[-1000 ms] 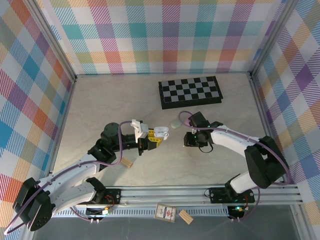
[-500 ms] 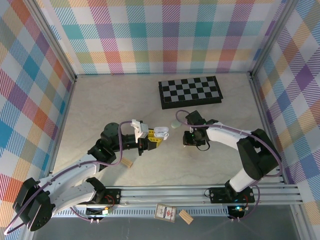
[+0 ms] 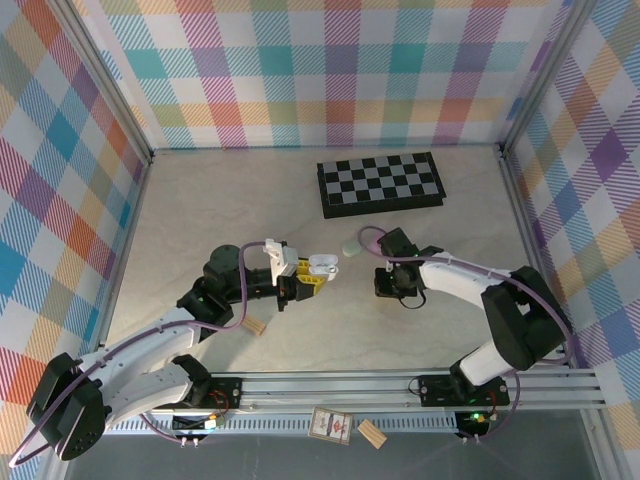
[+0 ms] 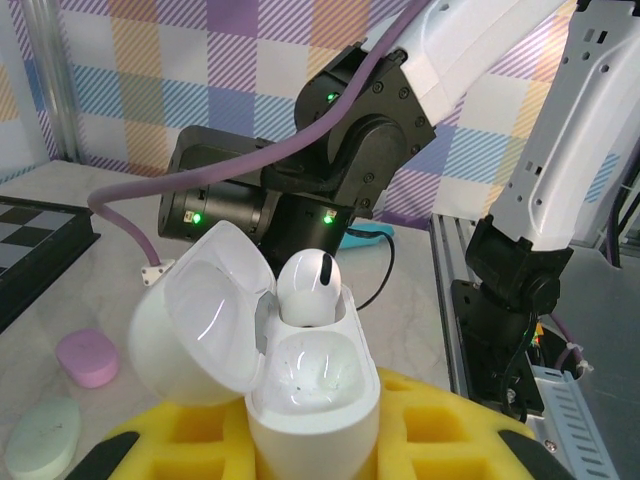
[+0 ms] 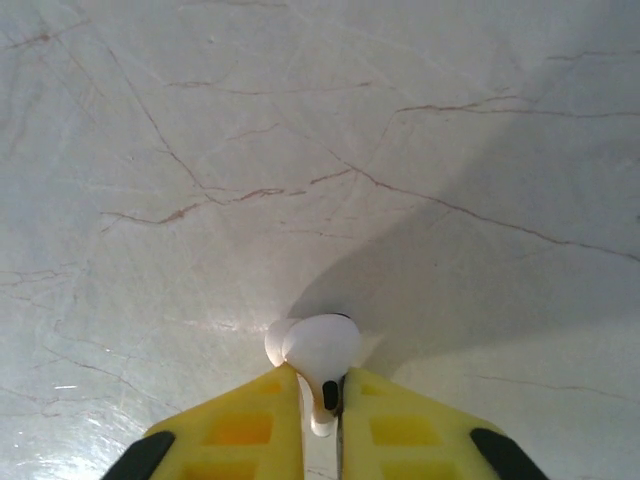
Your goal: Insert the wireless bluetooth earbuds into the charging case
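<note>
Right hand [image 5: 322, 392] clenched on a small white stemmed plastic earbud [image 5: 320, 350] over the pale marbled counter [image 5: 300, 150].

Left hand [image 4: 312, 442], in its wrist view, grips a white glossy pebble-shaped charging case [image 4: 315, 385] between yellow fingers [image 4: 440, 430], lid swung open; a second white earbud [image 4: 308, 288] sits in the far socket, the near socket empty. The overhead view adds the layout: both hands near each other mid-counter, apart, a pale green pebble-shaped case [image 3: 350, 249] just behind the gap.

Bright, even overhead light. Soft broad shadow on table [image 5: 500, 270], right wrist view. Mild sheen on charging case [image 4: 200, 310].
</note>
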`<state>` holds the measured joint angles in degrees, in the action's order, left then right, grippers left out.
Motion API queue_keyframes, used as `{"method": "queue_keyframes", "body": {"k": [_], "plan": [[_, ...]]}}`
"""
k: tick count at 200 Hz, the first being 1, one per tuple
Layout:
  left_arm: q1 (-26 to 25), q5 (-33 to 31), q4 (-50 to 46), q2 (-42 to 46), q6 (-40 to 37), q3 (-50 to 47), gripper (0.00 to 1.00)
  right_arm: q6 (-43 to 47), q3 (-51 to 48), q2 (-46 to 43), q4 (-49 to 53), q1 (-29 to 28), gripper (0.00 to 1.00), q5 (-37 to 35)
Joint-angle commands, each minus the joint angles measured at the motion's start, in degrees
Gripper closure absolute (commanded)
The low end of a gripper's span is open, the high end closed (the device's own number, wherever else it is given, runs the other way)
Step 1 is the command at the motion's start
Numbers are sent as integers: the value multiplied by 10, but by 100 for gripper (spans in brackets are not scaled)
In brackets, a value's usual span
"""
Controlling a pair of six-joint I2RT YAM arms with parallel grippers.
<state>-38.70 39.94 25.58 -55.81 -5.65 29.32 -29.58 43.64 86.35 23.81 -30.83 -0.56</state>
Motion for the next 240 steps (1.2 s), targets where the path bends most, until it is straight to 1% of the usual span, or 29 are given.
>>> {"method": "queue_keyframes", "body": {"k": [1,20,44,65,98,127,142,158,172,188,214,240], "plan": [[6,10,18,0,-6,6,97,-7,-14,-8,-7,8,89,7],[6,9,15,0,-7,7,97,-6,-18,-23,-19,13,90,41],[6,9,16,-1,-8,7,97,-21,-48,-51,-80,42,93,139],[6,9,21,-5,-9,7,96,-33,-63,-40,-123,68,94,227],[6,11,22,-10,-8,7,97,-49,-74,-9,-158,80,93,285],[6,10,21,-6,-7,4,97,-47,-69,15,-131,86,91,261],[6,9,20,-3,-8,3,97,-39,-62,22,-94,87,91,217],[6,7,19,-3,-9,3,96,-36,-62,21,-74,88,91,186],[6,7,20,-5,-10,4,96,-34,-61,16,-56,88,86,155],[6,9,23,-11,-9,6,97,-31,-58,11,-32,88,84,120],[6,13,30,-20,-6,8,97,-33,-59,6,-16,88,78,101],[6,16,34,-26,-5,10,97,-29,-63,-12,1,87,78,72]]}}
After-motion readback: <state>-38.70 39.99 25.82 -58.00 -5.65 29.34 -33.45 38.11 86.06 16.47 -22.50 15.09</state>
